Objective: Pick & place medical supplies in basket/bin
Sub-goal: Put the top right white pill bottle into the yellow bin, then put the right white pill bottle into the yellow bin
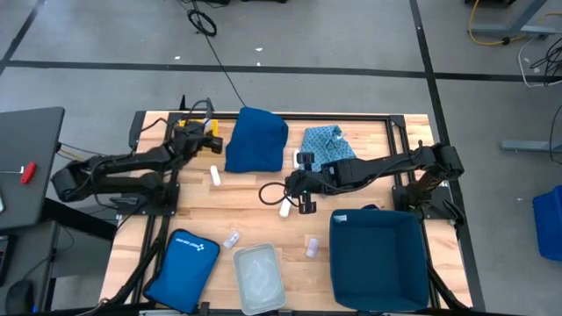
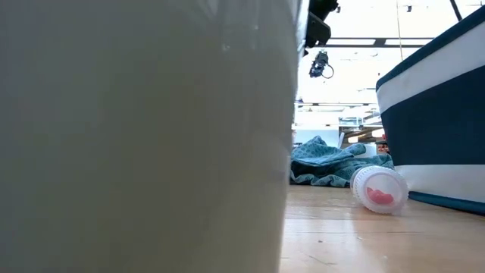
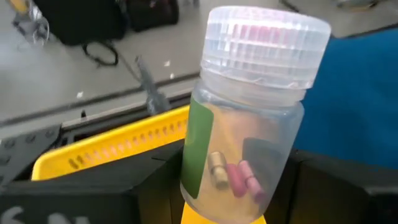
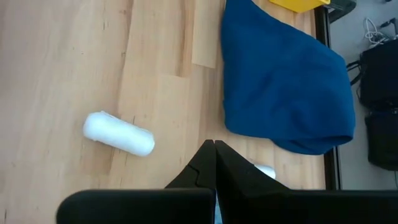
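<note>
My left gripper [image 1: 211, 133] is at the table's far left, by a yellow bin [image 3: 106, 149], shut on a clear pill bottle [image 3: 249, 124] that has a ribbed cap and capsules inside. My right gripper [image 4: 215, 152] is shut near the table's middle [image 1: 300, 197]. A white roll [image 4: 264, 170] peeks out from behind its fingers. A second white roll [image 4: 118, 134] lies flat on the wood [image 1: 215, 175]. Two small vials [image 1: 231, 239] [image 1: 312, 247] lie near the front; one vial [image 2: 379, 189] shows pink contents. My left gripper pinches the pill bottle's lower body [image 3: 205, 180] between its two fingers [image 3: 155, 186], one on each side. The bottle is lifted clear and stands roughly upright, slightly tilted, cap end up. My right gripper is over the white roll; I cannot tell whether it touches it.
A blue cloth [image 1: 256, 140] and a patterned teal cloth [image 1: 327, 145] lie at the far side. A blue basket [image 1: 378, 259] sits front right, a clear bin [image 1: 259, 276] front centre and a blue zip pouch [image 1: 184, 263] front left. A black cable [image 1: 268, 193] curls beside the right gripper.
</note>
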